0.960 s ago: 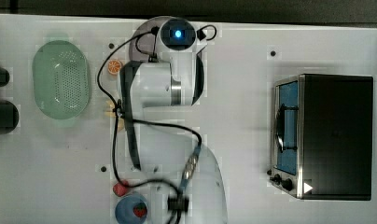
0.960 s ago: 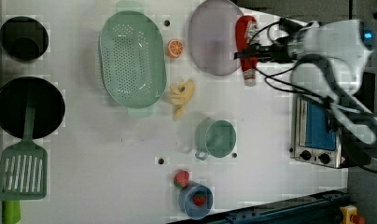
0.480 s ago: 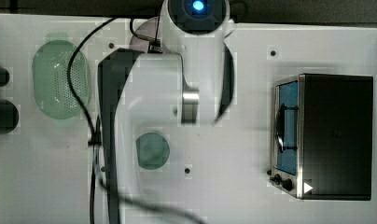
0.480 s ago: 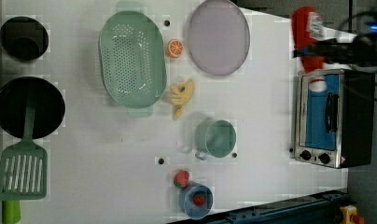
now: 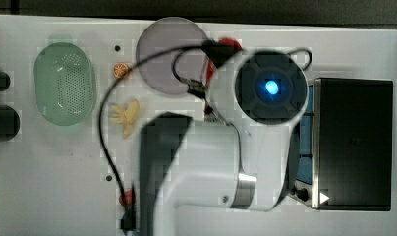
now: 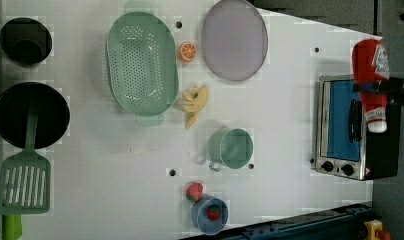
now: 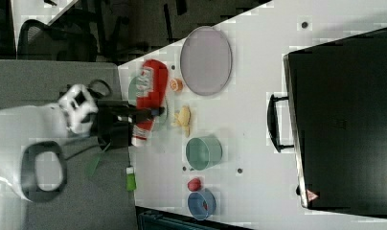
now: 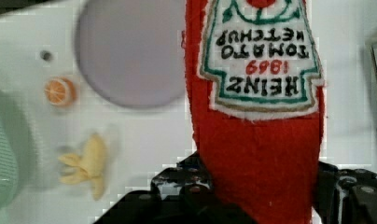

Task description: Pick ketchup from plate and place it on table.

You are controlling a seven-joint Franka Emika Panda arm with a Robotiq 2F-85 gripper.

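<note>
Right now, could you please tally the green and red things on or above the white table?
Green: 3, oval perforated colander, cup, slotted spatula
Red: 3, plush ketchup bottle, round fruit on table, round fruit in blue bowl
Total: 6

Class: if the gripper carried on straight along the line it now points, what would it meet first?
Probably bare table, between the plate and the toaster oven. The ketchup held in the gripper would touch first. Depth is unclear.
</note>
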